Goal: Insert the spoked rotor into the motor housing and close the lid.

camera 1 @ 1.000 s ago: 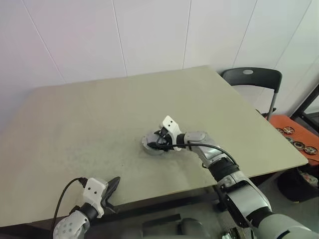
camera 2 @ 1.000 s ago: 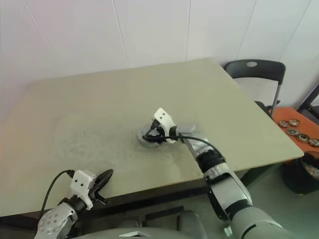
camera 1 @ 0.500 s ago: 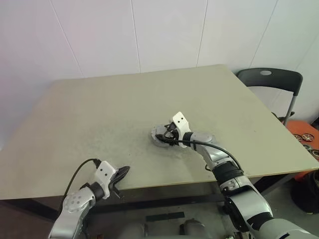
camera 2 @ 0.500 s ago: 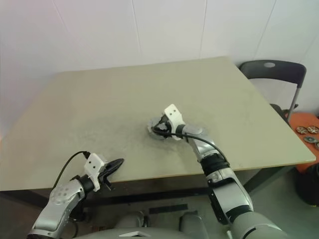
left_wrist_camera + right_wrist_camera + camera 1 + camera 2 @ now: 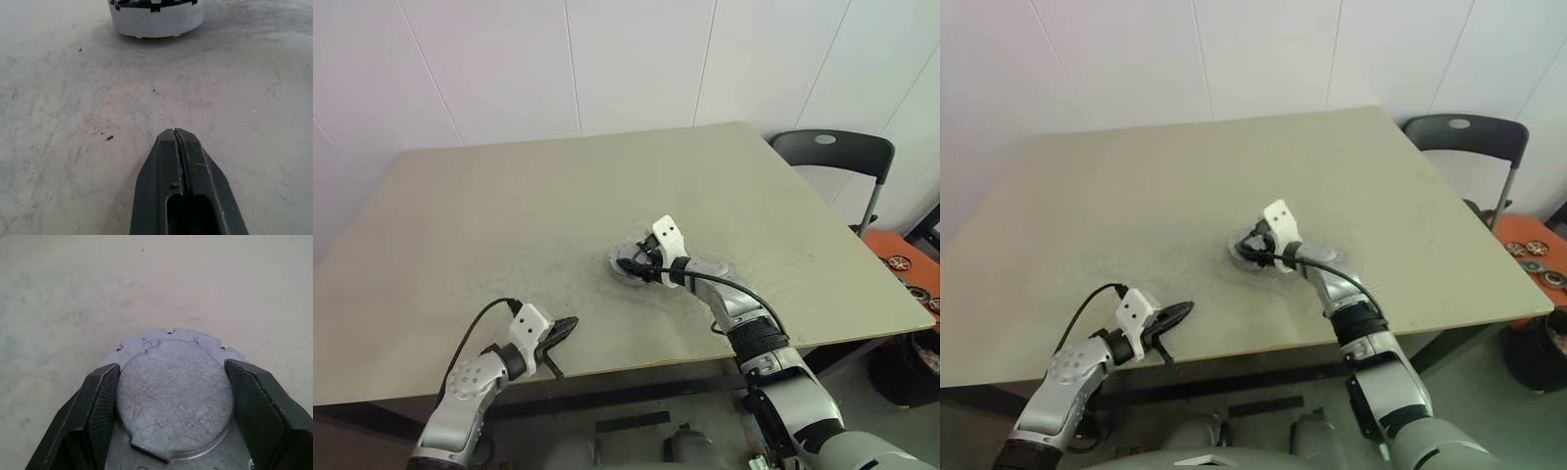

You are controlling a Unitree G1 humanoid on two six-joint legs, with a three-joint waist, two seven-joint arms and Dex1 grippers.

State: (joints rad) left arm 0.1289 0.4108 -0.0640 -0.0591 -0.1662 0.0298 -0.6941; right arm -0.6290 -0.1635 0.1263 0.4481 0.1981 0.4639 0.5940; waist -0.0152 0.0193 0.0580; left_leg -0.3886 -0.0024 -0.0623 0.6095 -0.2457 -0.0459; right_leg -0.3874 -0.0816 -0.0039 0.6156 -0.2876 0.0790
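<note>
Now the right gripper (image 5: 171, 396) straddles the lid (image 5: 173, 396) mid-table, fingers clamped on its rim; the left gripper (image 5: 182, 147), pressed shut, hovers by the near edge.

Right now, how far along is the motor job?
Done, apparently: no rotor lies loose on the table, so it is probably inside. In hand: the right end effector straddles the lid, which sits on the housing. Left: whether the lid is fully seated can't be judged. The left end effector is shut near the table edge.
</note>
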